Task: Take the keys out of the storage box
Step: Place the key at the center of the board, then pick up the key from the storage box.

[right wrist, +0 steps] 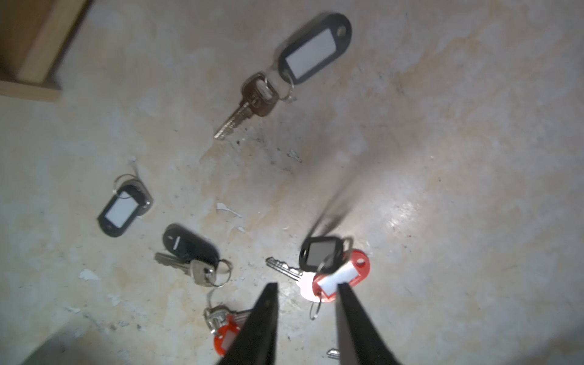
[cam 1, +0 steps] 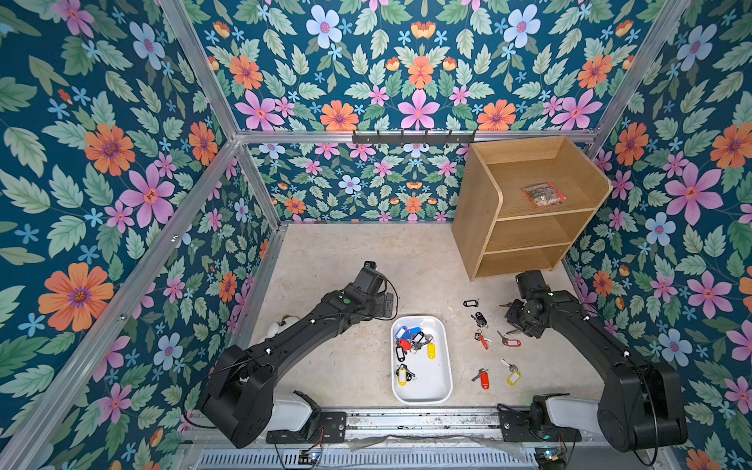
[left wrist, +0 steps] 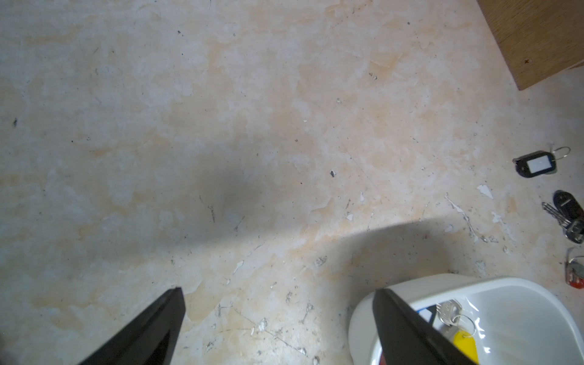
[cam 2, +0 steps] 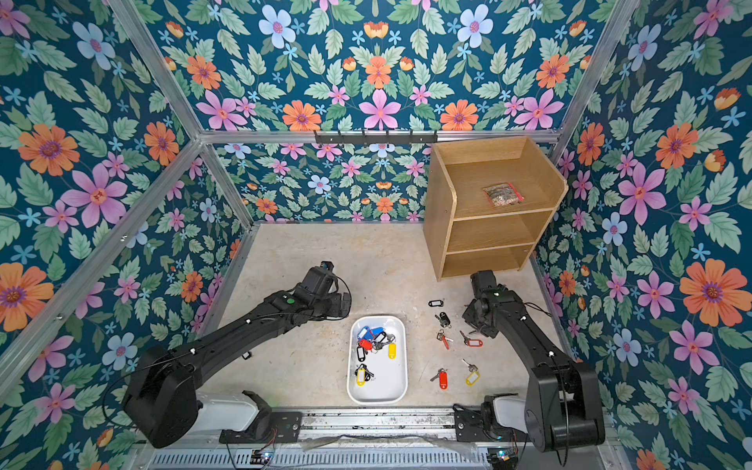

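Note:
The white storage box (cam 1: 433,384) (cam 2: 388,384) lies near the front middle of the table. Several keys (cam 1: 411,339) (cam 2: 372,337) with blue, red, black and yellow tags lie in its far half. More keys (cam 1: 482,339) are scattered on the table to its right. My right gripper (cam 1: 514,329) (right wrist: 307,286) hangs over those, open, nothing between its fingers. A black-tagged key (right wrist: 320,254) and a red-tagged one (right wrist: 346,275) lie just beyond its tips. My left gripper (cam 1: 386,305) (left wrist: 277,290) stands open by the box's far left corner (left wrist: 442,281).
A wooden three-shelf unit (cam 1: 525,211) stands at the back right, with a clear red-edged packet (cam 1: 543,194) on its top shelf. A black hook rail (cam 1: 413,138) runs along the back wall. Red- and yellow-tagged keys (cam 1: 483,378) lie near the front right.

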